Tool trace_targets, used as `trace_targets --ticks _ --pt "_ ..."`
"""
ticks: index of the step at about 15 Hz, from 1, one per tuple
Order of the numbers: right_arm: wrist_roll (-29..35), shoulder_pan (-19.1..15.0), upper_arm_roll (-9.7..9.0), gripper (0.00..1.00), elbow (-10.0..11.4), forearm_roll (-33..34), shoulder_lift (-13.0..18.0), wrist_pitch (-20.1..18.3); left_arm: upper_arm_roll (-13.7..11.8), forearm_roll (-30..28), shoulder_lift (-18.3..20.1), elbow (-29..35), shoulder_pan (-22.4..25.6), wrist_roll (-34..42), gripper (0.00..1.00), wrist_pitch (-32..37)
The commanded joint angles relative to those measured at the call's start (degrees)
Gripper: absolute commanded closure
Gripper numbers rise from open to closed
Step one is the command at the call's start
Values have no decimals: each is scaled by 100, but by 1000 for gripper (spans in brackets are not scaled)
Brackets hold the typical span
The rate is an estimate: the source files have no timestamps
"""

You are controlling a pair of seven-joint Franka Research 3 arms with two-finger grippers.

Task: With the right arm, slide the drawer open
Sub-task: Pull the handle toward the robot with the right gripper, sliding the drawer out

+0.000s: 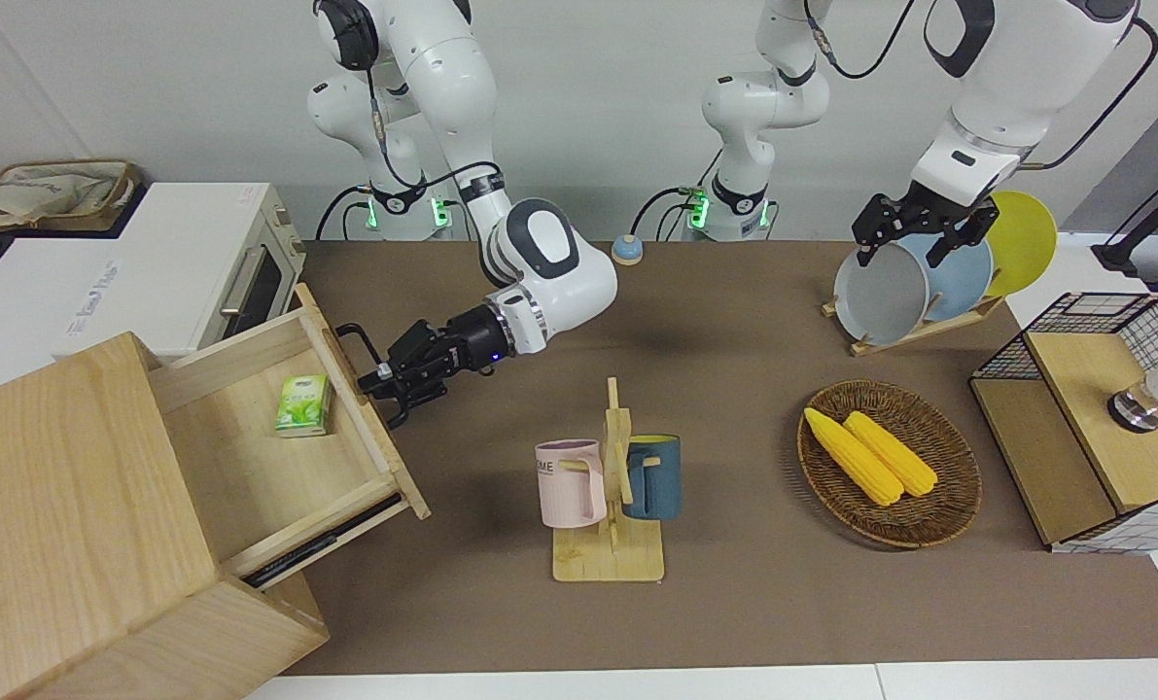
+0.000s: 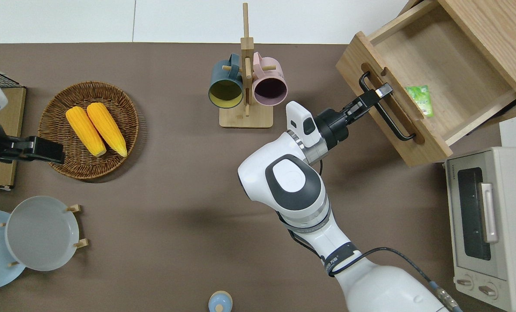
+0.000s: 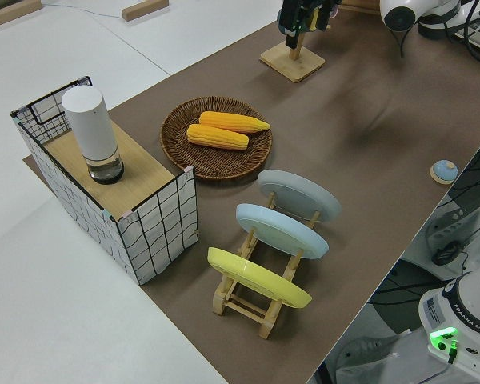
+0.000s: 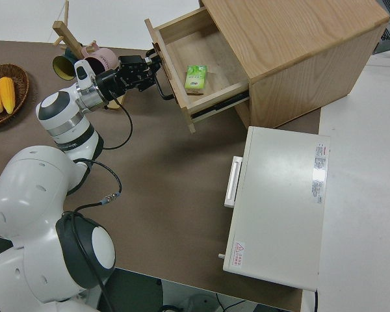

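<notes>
We see the right gripper closed on the black bar handle of the drawer — pulled well out — while the left arm is parked.

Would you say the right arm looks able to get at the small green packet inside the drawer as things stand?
Probably yes: the drawer is pulled well out, the green packet lies uncovered just inside its front panel, and the right gripper is at the handle right beside it.
</notes>
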State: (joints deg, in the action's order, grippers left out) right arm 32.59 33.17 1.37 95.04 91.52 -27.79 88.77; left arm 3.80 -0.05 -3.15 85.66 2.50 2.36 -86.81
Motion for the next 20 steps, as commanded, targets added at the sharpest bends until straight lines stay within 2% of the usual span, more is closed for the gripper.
trace_targets --ticks 1,5,8,10,14,15,16,17,18,20 --pt "-24 207 -84 1000 -126 -346 -34 246 -2 102 25 -49 -39 -60 7 103" --pt "-33 418 -84 1000 -135 -530 -52 193 -2 102 25 -58 -39 -60 7 103" --pt "-33 576 -84 1000 -135 -539 -60 -44 -2 102 25 -58 -39 -60 7 103" --pt "-33 707 -84 1000 -143 -539 -60 -53 -2 102 25 -58 -39 -60 7 103" --pt "-42 796 -84 1000 -152 -696 -60 -247 -2 102 25 -49 -39 -60 7 103" --pt "-42 796 -84 955 -161 -706 -60 -255 -2 102 25 -49 -39 -60 7 103" --pt "-33 805 -84 834 -161 -697 -60 -255 -2 102 25 -49 -39 -60 7 103" --pt "-33 796 -84 659 -161 -663 -60 -247 -2 102 25 -58 -39 -60 7 103" --pt "2 779 -84 7 -161 -654 -69 -247 -2 102 25 -58 -39 -60 7 103" --pt "11 770 -84 15 -161 -636 -69 -212 -2 102 25 -58 -39 -60 7 103"
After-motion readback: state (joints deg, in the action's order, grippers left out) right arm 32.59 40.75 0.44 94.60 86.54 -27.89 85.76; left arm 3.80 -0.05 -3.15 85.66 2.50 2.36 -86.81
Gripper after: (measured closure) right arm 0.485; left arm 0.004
